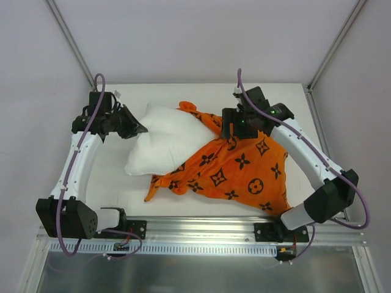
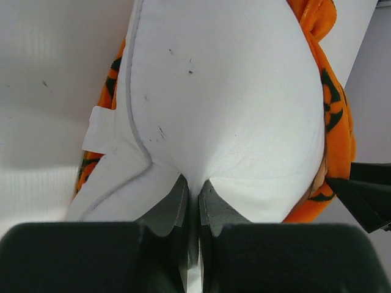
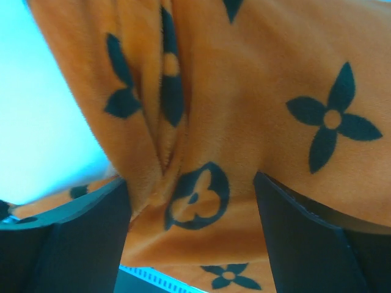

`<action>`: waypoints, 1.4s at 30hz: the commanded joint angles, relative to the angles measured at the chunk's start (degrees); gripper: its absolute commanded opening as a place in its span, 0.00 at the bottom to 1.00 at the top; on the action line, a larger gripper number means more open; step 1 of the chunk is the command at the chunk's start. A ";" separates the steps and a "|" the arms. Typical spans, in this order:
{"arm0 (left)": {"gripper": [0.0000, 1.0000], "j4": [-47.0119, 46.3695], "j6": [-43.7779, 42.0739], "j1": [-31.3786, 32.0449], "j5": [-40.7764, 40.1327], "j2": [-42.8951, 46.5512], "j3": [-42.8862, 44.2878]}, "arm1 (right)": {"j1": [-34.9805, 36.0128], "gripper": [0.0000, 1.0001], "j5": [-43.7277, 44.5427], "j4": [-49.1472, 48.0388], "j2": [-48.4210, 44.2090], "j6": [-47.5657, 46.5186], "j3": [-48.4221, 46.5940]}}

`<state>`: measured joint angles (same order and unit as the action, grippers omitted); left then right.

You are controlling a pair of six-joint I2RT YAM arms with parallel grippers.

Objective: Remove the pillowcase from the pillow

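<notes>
The white pillow (image 1: 164,141) lies left of centre on the table, mostly out of the orange pillowcase (image 1: 241,168), which spreads crumpled to its right and still wraps its far right end. My left gripper (image 1: 138,127) is shut on the pillow's left corner; in the left wrist view the gripper (image 2: 192,190) pinches the white pillow (image 2: 226,91), with its tag (image 2: 101,130) to the left and the pillowcase (image 2: 335,104) beyond. My right gripper (image 1: 235,131) hovers on the pillowcase's top edge. In the right wrist view the gripper (image 3: 192,204) stands wide open with the pillowcase (image 3: 244,110) bunched between the fingers (image 3: 293,238).
The white table (image 1: 201,91) is fenced by grey walls and metal posts (image 1: 70,39). A metal rail (image 1: 201,227) runs along the near edge between the arm bases. My right gripper's black body (image 2: 366,195) shows at the right edge of the left wrist view.
</notes>
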<state>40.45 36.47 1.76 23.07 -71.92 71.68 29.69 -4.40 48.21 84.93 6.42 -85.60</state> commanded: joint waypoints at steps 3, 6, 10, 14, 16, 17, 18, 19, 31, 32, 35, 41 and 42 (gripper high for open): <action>0.00 -3.00 -2.10 -2.02 -2.33 1.87 0.57 | -3.30 0.88 7.05 3.83 -4.41 -3.25 -0.18; 0.00 -3.00 -4.12 -3.69 -0.23 2.05 0.30 | -7.09 0.88 5.72 3.21 -5.39 -3.07 -2.79; 0.00 -3.09 -4.56 -3.61 2.33 1.70 -0.66 | -1.67 0.91 7.90 7.42 3.38 -5.27 -17.95; 0.00 -3.09 -5.00 -3.61 3.12 1.87 -1.45 | 4.40 0.94 8.72 13.91 18.66 -5.89 -39.68; 0.00 -3.01 -5.35 -3.61 3.65 2.13 -1.63 | 5.37 0.94 7.40 16.21 29.17 -4.93 -49.17; 0.00 -3.00 -5.44 -3.52 4.17 2.48 -1.72 | 5.46 0.95 6.52 17.78 32.46 -4.40 -57.66; 0.00 -3.00 -5.53 -3.52 4.35 2.66 -1.81 | 5.72 0.95 5.73 17.89 35.28 -2.65 -60.53; 0.00 -3.00 -5.62 -3.52 4.35 2.75 -1.89 | 5.81 0.95 2.68 17.37 38.88 -1.68 -61.78; 0.00 -3.00 -5.97 -3.60 4.27 4.51 -3.65 | 8.28 0.20 2.62 7.96 41.47 1.31 -45.81; 0.00 -3.00 -5.97 -3.78 3.57 5.29 -3.65 | 7.06 0.09 3.78 7.87 38.68 1.84 -43.62; 0.00 -1.87 -5.36 -8.76 3.55 7.22 -3.65 | 2.85 0.01 6.60 4.81 30.52 3.16 -30.89; 0.00 -0.02 -7.03 -15.29 5.49 9.87 -4.00 | -7.70 0.01 7.22 -4.70 14.76 4.04 -5.47; 0.00 -0.19 -6.76 -15.29 5.76 9.87 -4.09 | -8.59 0.01 7.91 -4.70 12.22 3.78 -4.67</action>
<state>43.33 30.74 -10.66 30.87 -65.01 66.37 26.79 -3.79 40.95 104.05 11.20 -94.74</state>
